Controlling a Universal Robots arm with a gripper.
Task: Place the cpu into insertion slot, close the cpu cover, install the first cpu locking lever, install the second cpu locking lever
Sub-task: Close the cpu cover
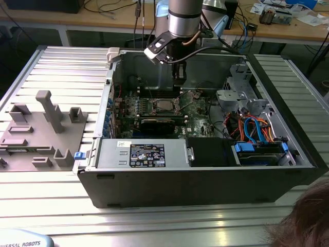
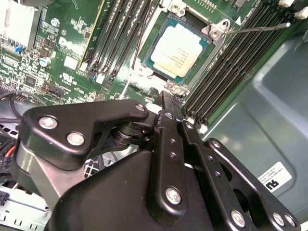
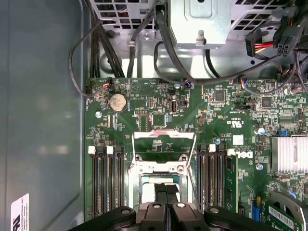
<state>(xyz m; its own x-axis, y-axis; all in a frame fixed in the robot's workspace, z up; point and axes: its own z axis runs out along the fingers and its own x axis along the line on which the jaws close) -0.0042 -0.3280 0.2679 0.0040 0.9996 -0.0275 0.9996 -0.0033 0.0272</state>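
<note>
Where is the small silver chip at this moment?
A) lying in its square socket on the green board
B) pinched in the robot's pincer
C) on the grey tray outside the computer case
A: the cpu lies flat in the insertion slot on the motherboard, and the pincer is not gripping it.

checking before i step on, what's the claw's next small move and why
Probably bring the claw to the cover and tip it down. The cpu already lies in the slot, the cover is flipped open beside it, and the claw hangs shut and empty just above the slot's edge.
</note>
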